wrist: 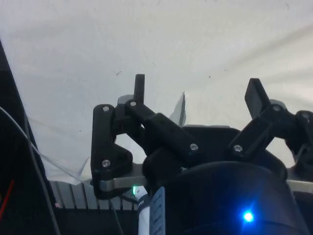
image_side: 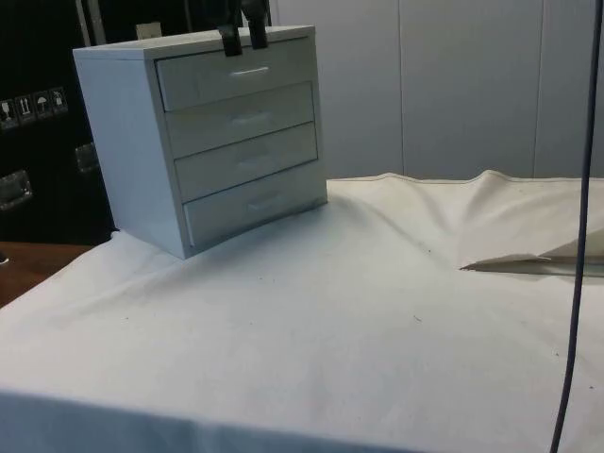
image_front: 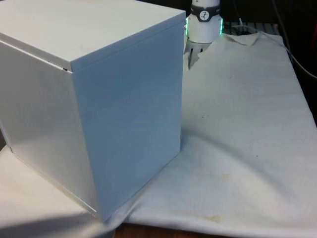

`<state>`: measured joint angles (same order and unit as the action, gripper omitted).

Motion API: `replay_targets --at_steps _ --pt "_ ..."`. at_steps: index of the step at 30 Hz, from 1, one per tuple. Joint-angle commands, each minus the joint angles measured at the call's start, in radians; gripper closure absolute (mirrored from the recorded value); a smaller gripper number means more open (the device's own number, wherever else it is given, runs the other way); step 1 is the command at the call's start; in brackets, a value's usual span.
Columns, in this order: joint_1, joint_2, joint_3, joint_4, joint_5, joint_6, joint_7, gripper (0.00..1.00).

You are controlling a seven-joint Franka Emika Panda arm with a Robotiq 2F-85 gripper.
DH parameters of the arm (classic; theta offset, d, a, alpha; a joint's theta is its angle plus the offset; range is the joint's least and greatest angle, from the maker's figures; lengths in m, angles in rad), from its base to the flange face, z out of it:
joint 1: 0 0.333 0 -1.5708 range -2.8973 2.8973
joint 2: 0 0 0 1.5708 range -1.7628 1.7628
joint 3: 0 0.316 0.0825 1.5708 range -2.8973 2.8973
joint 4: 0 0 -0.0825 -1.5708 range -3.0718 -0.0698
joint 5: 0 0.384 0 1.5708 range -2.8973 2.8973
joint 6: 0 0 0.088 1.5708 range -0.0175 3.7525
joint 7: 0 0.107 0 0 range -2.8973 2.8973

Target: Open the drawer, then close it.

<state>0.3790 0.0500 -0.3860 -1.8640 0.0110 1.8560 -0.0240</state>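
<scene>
The jaws (image_side: 243, 36) stand wide apart with nothing between them, hanging just above the top drawer (image_side: 236, 75) at the upper front edge of the white chest of drawers (image_side: 123, 142). In the wrist view the two black fingers (wrist: 139, 88) spread over bare white cloth. All four drawers sit flush and closed, the top drawer's handle (image_side: 249, 71) just below the fingertips. The chest stands on the worktop (image_side: 330, 311) at the side view's far left; in the front view it turns its blank back (image_front: 129, 119), at that view's left.
</scene>
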Motion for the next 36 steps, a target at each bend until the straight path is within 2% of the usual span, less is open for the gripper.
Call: replay_targets --at_steps 1,7,8,12,15,16,24,26,36 --pt "-0.004 0.006 -0.003 0.006 0.003 0.0 -0.011 0.0" --pt "-0.006 0.014 -0.017 0.008 0.004 0.004 -0.045 0.0" --pt "-0.003 0.008 -0.015 0.003 0.0 0.006 -0.034 0.0" --pt "-0.005 0.005 -0.027 0.0 -0.002 0.006 -0.084 0.0" --pt "-0.004 0.001 -0.031 -0.005 -0.004 0.01 -0.108 0.0" --pt "-0.004 0.009 -0.031 0.002 0.0 0.006 -0.101 0.0" --pt "-0.005 -0.006 -0.044 -0.011 -0.007 0.014 -0.186 0.0" --pt "-0.005 0.002 -0.045 -0.002 -0.001 0.006 -0.19 0.0" --pt "-0.007 -0.012 -0.059 -0.01 -0.007 0.015 -0.281 0.0"
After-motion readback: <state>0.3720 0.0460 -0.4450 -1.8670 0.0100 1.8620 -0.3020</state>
